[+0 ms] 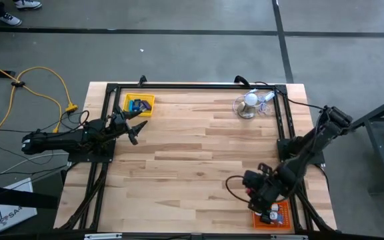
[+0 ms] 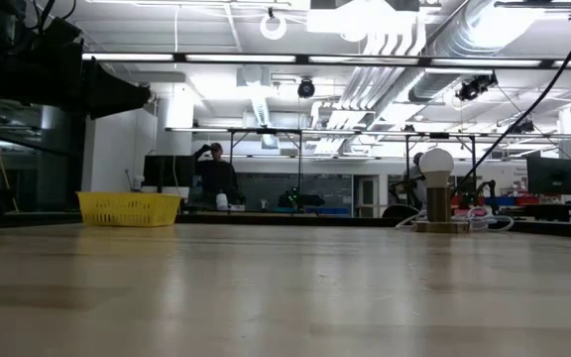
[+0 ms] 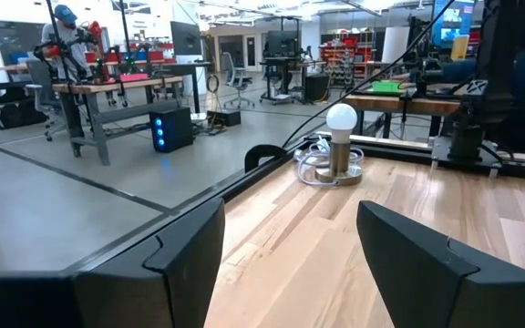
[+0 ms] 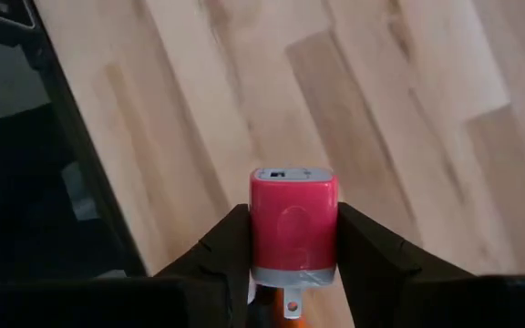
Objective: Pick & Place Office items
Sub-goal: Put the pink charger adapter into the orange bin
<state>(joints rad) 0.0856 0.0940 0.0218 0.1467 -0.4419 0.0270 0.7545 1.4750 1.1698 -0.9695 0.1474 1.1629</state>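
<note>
the red bit [image 4: 293,223], a small red block with a silver-white base and a slot in its top face, sits squeezed between my right gripper's [image 4: 292,244] two dark fingers [image 4: 221,260], one against each side, above bare wood planks. from above, my right gripper [image 1: 257,190] hangs over the near right corner of the table [image 1: 192,167], just beside the orange tray [image 1: 280,217], where a couple of silver-white bits [image 1: 269,215] lie on it.

across the table, near the far left corner, the yellow tray [image 1: 147,100] holds blue blocks [image 1: 137,105]; in the low view that yellow tray [image 2: 129,208] stands at the left, its contents hidden by its wall.

my left gripper [image 1: 131,127] waits just beside that yellow tray, fingers [image 3: 176,264] spread apart with nothing between them, looking across at the white ball-shaped object [image 3: 340,118] on its stand with a clear wiry tangle [image 3: 310,164] around its foot, near the far right corner.
</note>
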